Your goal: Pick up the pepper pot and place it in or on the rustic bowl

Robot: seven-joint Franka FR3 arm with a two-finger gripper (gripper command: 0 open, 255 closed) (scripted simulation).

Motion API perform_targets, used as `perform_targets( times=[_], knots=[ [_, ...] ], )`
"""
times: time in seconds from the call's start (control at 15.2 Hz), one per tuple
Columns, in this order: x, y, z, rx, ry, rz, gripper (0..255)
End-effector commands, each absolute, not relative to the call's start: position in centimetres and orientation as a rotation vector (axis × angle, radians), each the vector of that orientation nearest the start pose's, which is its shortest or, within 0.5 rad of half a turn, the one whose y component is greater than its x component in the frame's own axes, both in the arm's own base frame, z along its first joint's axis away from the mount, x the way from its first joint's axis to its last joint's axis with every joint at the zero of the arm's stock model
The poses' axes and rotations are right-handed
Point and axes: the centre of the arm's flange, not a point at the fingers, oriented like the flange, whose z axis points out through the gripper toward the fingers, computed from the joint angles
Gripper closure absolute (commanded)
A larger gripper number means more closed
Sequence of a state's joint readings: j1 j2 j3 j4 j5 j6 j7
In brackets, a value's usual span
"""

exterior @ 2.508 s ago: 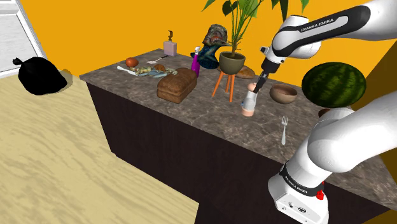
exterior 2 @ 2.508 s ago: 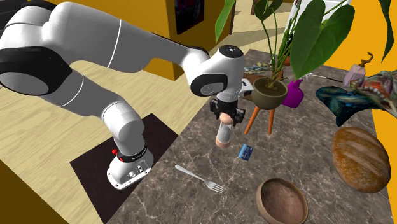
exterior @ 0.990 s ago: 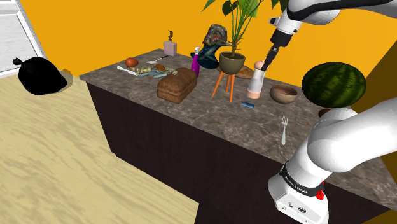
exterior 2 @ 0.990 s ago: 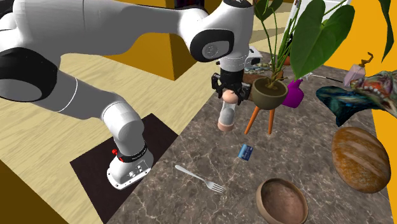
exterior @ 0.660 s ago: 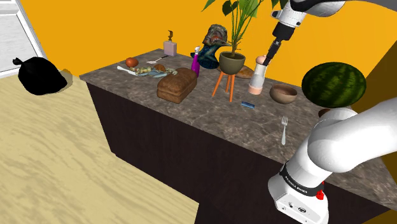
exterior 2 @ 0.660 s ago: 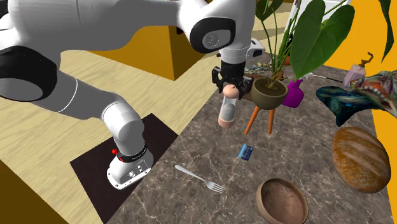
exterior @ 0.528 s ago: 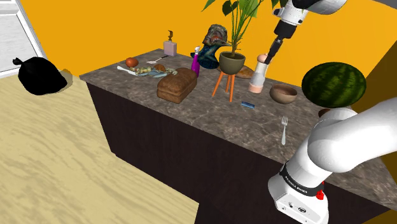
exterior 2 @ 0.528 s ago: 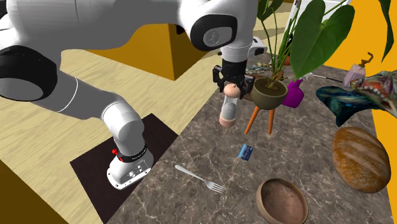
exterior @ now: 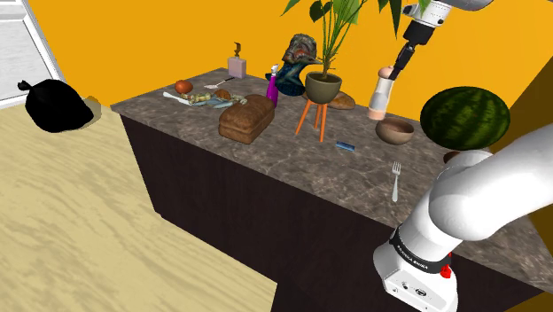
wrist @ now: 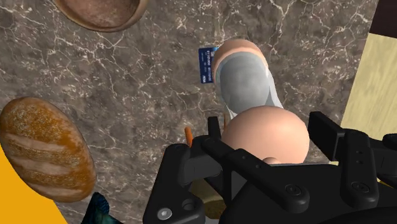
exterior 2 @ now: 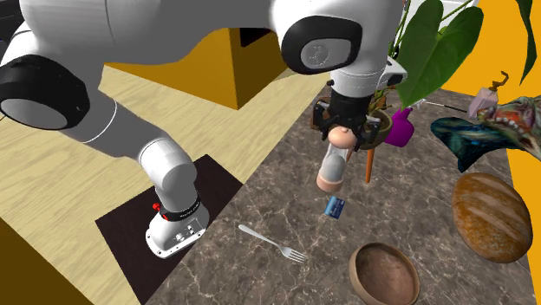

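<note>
Gripper: the all-black two-finger gripper [exterior 2: 345, 132] points down over the counter, its fingers drawn in narrow and clasping the pot's rounded top from either side.
Pepper pot: a tall pot with a pale grey body and pinkish-tan rounded ends [exterior: 380, 96] hangs roughly upright from those fingers, clear of the surface.
Bowl: a round brown wooden-looking bowl [exterior: 394, 135] sits on the counter, apart from the pot; in the shoulder view it lies just below and to the right of the pot's foot.
Card: a small blue card [exterior 2: 335, 207] lies flat on the counter; from the wrist view the pot's lower end overlaps its edge.
Fork: a silver fork [exterior: 396, 180] lies on the counter, nearer the stand than the bowl.
Loaf: an oval crusty brown loaf [exterior 2: 492, 215] rests near the bowl.
Counter: a dark brown veined stone top [exterior: 284, 151] carries all of it.
</note>
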State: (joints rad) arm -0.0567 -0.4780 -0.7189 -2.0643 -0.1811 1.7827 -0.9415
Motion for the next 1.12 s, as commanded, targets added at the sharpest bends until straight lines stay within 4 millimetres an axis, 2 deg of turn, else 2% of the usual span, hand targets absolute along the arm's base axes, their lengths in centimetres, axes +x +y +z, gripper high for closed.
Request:
perform_targets(
  times=[0.0, 1.06],
  knots=[
    [27.0, -39.2, 58.4, -3.092, -0.376, -0.246, 255],
    [20.8, -58.9, 62.5, -3.092, -0.376, -0.246, 255]
  ],
)
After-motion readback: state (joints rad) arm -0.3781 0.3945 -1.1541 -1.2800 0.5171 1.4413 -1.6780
